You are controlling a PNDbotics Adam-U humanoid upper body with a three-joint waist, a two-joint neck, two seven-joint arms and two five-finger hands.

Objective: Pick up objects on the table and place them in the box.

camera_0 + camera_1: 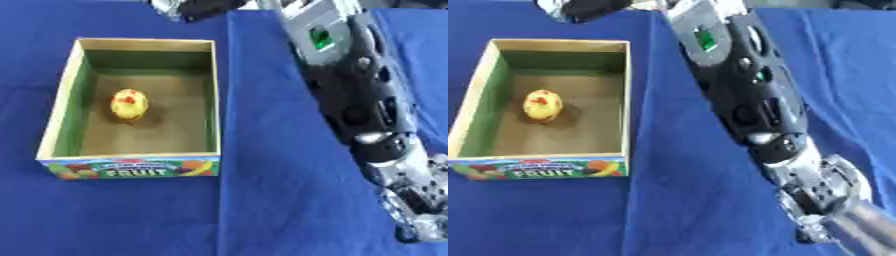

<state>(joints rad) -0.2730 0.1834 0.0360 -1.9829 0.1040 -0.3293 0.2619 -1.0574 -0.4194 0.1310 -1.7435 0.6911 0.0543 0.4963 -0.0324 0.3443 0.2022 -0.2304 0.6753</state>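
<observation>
An open cardboard box (59,100) with a colourful "FRUIT" label on its front wall stands on the blue cloth at the left. Inside it, on the brown floor, lies a small yellow fruit with red patches (129,104). My right arm (745,85), black with silver joints, runs from the top middle down to the lower right, well to the right of the box. Its hand (822,192) shows blurred at the bottom right over the cloth, cut off by the frame edge. I can make out nothing held in it. My left hand shows in neither view.
Blue cloth (262,190) covers the whole table, with a fold line running down just right of the box. A dark and silver part (194,7) shows at the top edge behind the box.
</observation>
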